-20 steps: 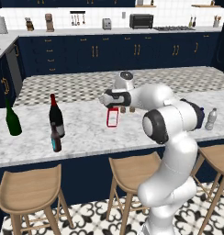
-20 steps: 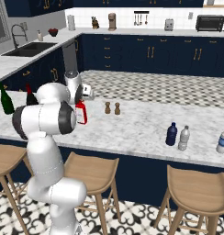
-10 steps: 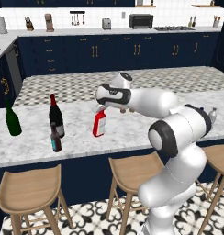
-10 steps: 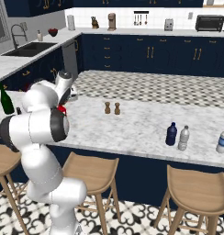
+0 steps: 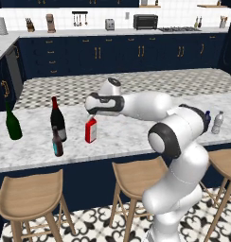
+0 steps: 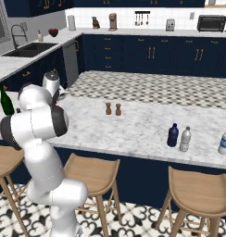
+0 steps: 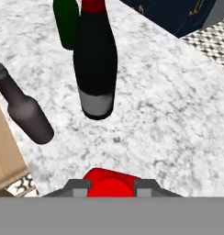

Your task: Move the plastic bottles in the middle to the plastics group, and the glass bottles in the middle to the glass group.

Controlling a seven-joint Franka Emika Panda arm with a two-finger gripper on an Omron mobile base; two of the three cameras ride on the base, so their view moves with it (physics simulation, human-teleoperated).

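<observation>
Two finger tips of the gripper [image 7: 111,184] stand tight against the cap of the flat red bottle [image 5: 91,130] — the claw is closed on it, holding it by the top. In the left base view the red bottle hangs upright below the hand, its base at or just above the marble counter [image 5: 136,132] (contact cannot be told). Just beyond it, further along the hand's reach, stands the slim brown bottle [image 5: 57,142], and beside that the near-black wine bottle with the red neck [image 5: 57,121]. Farthest is the dark green wine bottle [image 5: 13,124], well apart at the counter's end. The coming placement turns on one relation — the glass group lies directly ahead of the claw, all long axes vertical, so judged travel is short.
</observation>
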